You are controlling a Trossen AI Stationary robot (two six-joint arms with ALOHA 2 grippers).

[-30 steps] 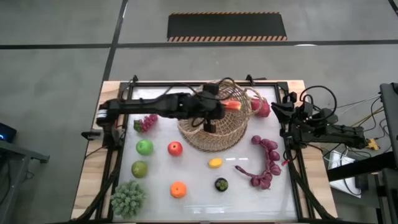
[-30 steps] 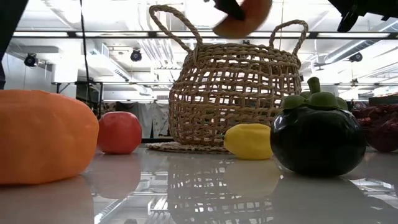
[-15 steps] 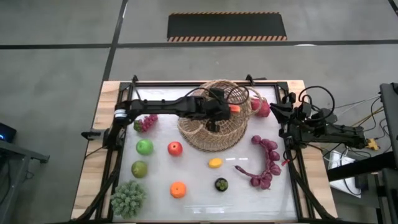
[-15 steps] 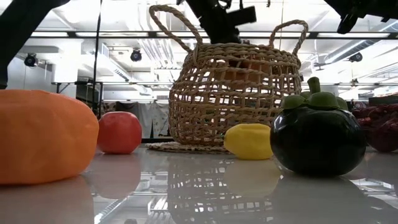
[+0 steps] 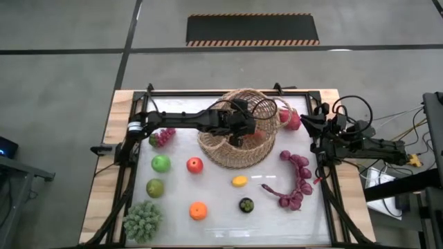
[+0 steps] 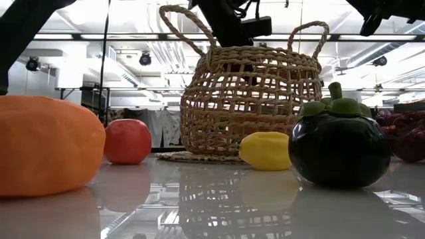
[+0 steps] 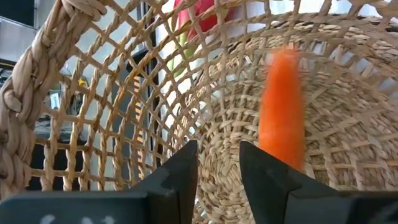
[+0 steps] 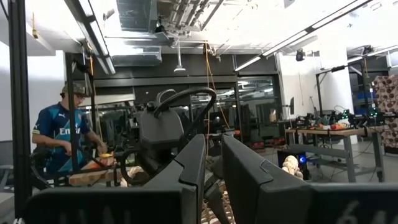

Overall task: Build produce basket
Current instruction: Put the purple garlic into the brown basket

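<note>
We see the left gripper (image 5: 243, 133) poised inside the mouth of the basket (image 5: 228, 155), its fingers (image 7: 177, 177) now set a little apart with nothing between them. The orange-red fruit slice it carried half a second ago has left its grasp and is still dropping just ahead of the fingertips, inside the woven wall. One more piece of produce is in, we judge, and this arm is free to withdraw. Below the gripper on the table, well apart from it, wait the red apple (image 5: 194, 164), green apple (image 5: 160, 163), lemon (image 5: 239, 181) and orange (image 5: 198, 211). The right gripper (image 5: 309, 119) idles at the table's far edge, its fingers (image 8: 186, 180) nearly together on nothing.
</note>
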